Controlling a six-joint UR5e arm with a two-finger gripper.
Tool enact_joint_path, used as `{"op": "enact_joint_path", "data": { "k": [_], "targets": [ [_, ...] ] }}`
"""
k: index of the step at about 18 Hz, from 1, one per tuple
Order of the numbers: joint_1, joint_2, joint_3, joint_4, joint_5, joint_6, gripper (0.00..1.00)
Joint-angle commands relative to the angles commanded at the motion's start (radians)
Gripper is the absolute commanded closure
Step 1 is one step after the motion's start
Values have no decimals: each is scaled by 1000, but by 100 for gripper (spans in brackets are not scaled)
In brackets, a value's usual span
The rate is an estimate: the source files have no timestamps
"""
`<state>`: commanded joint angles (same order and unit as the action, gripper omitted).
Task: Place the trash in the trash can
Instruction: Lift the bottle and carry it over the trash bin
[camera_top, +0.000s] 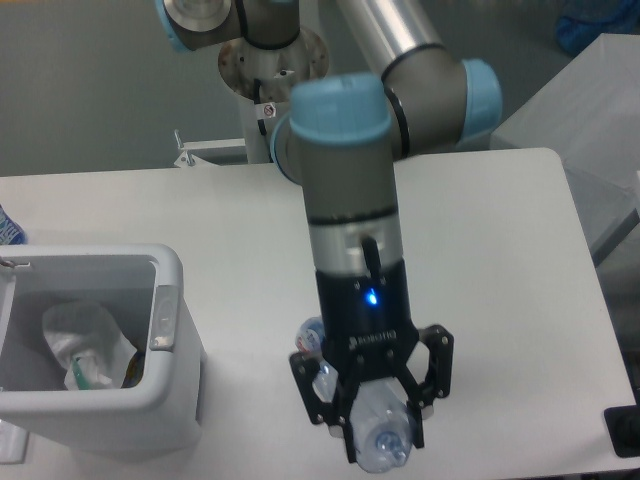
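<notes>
Above the white table (500, 250) the arm hangs vertical — hand (378, 425) pinching the bottle (382, 440).

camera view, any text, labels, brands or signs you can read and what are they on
No text can be read in full.
Gripper body: a line of white lettering, too blurred to read.
Robot base column: a small red and white sticker, too small to read.
Wrapper in the trash can: some green print, illegible.
Bottle between the fingers: no label visible.
</notes>
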<state>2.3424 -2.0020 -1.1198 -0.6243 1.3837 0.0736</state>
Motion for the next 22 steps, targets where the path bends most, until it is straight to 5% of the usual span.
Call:
{"op": "enact_joint_path", "data": {
  "k": [8, 22],
  "targets": [
    [-112, 66, -11, 0, -3, -2, 37],
    [-259, 42, -37, 0, -3, 2, 36]
  ]
}}
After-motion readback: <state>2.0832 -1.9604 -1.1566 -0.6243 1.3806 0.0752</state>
